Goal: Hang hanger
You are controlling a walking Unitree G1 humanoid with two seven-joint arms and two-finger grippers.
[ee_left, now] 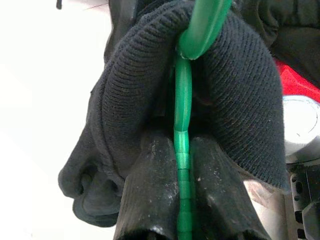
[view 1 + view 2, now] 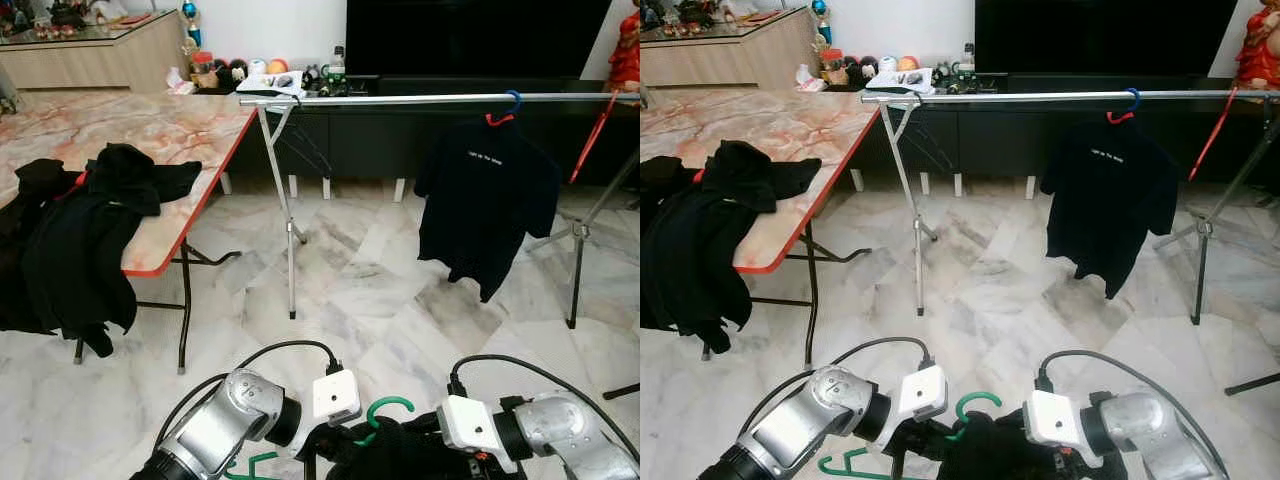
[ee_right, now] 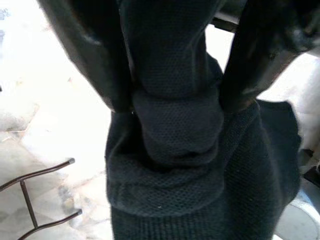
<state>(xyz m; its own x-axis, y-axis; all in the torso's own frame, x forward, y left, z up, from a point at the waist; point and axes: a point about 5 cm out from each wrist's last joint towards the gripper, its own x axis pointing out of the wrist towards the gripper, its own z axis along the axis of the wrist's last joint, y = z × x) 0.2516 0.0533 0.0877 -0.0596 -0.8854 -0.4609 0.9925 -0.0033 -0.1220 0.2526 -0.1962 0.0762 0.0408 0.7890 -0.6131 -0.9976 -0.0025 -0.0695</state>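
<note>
A green hanger (image 2: pixel 385 410) with a black garment (image 2: pixel 395 455) on it is held low in front of me, its hook poking up between my two wrists. My left gripper (image 1: pixel 182 155) is shut on the green hanger's neck (image 1: pixel 183 100), with the garment's ribbed collar around it. My right gripper (image 3: pixel 172 95) is open around a bunched fold of the black garment (image 3: pixel 175 165). Ahead stands a silver clothes rail (image 2: pixel 420 99) with a black T-shirt (image 2: pixel 487 205) hanging from it on a hanger with a red and blue hook (image 2: pixel 508 108).
A marble-top folding table (image 2: pixel 150 135) with red edging stands at the left, with black clothes (image 2: pixel 80 235) draped over it. A red hanger (image 2: pixel 596 135) hangs at the rail's right end. Behind the rail is a dark TV cabinet (image 2: pixel 400 120). The rail's legs (image 2: pixel 288 240) stand on marble floor.
</note>
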